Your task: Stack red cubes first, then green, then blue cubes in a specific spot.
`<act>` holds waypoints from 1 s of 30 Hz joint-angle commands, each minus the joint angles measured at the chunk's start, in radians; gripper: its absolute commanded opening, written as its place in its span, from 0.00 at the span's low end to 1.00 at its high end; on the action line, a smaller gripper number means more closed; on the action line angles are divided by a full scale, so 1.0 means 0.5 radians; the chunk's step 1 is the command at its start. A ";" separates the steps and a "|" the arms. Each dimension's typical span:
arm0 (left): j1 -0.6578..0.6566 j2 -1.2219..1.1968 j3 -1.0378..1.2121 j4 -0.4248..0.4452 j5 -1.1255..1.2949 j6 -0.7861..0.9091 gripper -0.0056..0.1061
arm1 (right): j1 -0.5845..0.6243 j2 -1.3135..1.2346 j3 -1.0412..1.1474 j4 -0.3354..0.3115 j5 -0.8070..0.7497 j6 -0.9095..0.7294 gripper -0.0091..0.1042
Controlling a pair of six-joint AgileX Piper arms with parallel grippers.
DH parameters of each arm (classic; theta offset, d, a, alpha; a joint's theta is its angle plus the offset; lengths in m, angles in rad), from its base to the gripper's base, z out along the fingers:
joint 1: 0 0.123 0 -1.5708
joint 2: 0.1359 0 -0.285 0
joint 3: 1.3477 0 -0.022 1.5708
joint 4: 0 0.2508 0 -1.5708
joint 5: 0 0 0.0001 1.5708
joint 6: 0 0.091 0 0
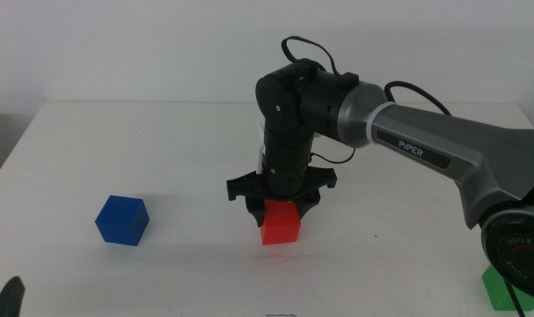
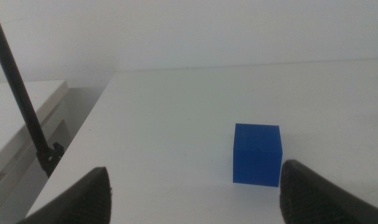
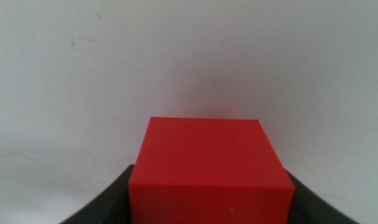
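The red cube (image 1: 281, 224) sits near the middle of the white table, its base at or just above the surface. My right gripper (image 1: 281, 208) comes straight down on it. In the right wrist view the cube (image 3: 207, 162) fills the gap and both dark jaws press its sides, so the gripper (image 3: 207, 193) is shut on it. The blue cube (image 1: 122, 220) rests at the left, apart from both grippers. It also shows in the left wrist view (image 2: 257, 154), ahead of my open, empty left gripper (image 2: 195, 199). The green cube (image 1: 501, 287) lies at the bottom right, partly behind the right arm's base.
The left gripper shows only as a dark tip (image 1: 11, 298) at the bottom left corner of the middle view. The table's left edge (image 2: 83, 124) runs beside a thin black rod (image 2: 20, 93). Bare white tabletop lies between the red and blue cubes.
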 commanded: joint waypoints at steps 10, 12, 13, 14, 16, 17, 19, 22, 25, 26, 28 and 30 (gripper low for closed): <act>-0.004 -0.041 -0.008 -0.016 -0.154 -0.023 0.87 | -0.002 -0.087 -0.070 -0.021 0.165 0.108 0.07; -0.004 -0.041 -0.008 -0.016 -0.154 -0.023 0.87 | 0.000 -0.062 -0.070 -0.009 0.165 0.108 0.07; -0.004 -0.041 -0.008 -0.016 -0.154 -0.023 0.87 | 0.000 -0.052 -0.070 -0.009 0.165 0.108 0.07; -0.004 -0.041 -0.008 -0.016 -0.154 -0.023 0.87 | 0.000 -0.048 -0.070 -0.009 0.165 0.108 0.07; -0.004 -0.041 -0.008 -0.016 -0.154 -0.023 0.87 | 0.000 -0.043 -0.070 -0.009 0.165 0.108 0.07; -0.004 -0.041 -0.008 -0.016 -0.154 -0.023 0.87 | 0.000 -0.041 -0.070 -0.009 0.165 0.108 0.07; -0.004 -0.041 -0.008 -0.016 -0.154 -0.023 0.87 | 0.000 -0.041 -0.070 -0.021 0.165 0.163 0.20; -0.004 -0.041 -0.008 -0.016 -0.154 -0.023 0.87 | 0.000 -0.041 -0.070 -0.021 0.165 0.203 0.32; -0.004 -0.041 -0.008 -0.016 -0.154 -0.023 0.87 | 0.000 -0.041 -0.070 -0.033 0.163 0.204 0.47; -0.004 -0.041 -0.008 -0.016 -0.154 -0.023 0.87 | 0.000 -0.041 -0.070 -0.035 0.163 0.204 0.52; -0.004 -0.041 -0.008 -0.016 -0.154 -0.023 0.87 | 0.000 -0.041 -0.070 -0.040 0.162 0.204 0.62; -0.004 -0.041 -0.008 -0.016 -0.154 -0.023 0.87 | 0.000 -0.041 -0.070 -0.046 0.160 0.204 0.73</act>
